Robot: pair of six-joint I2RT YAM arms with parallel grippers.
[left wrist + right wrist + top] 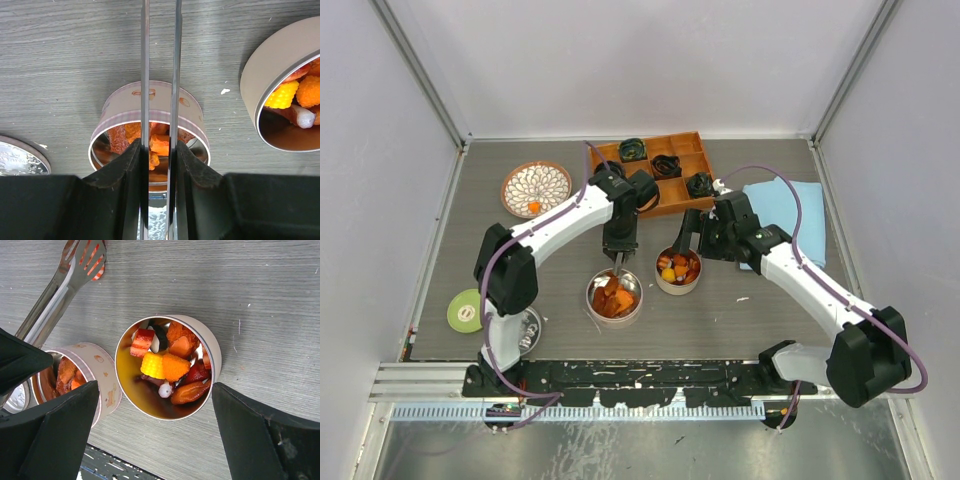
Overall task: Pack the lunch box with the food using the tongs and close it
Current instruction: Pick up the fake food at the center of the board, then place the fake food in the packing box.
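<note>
Tongs (145, 75) in left claw (159, 146), over tin (150, 107)

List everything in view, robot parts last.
left tin: one, pale patterned, table centre
right tin: one, cream, beside it
food: orange chunks in left tin; yellow, orange, red pieces in right tin
tongs: one, silver, held over left tin
tray: one, orange-brown, far side
coils: at least three, dark, in tray
plate: one, patterned, far left
orange bit: one, on plate
disc: one, green, near left
lid: one, silver, by left arm's base
cloth: one, blue, far right
left gripper: clamped on tongs
right gripper: open, near right tin
</note>
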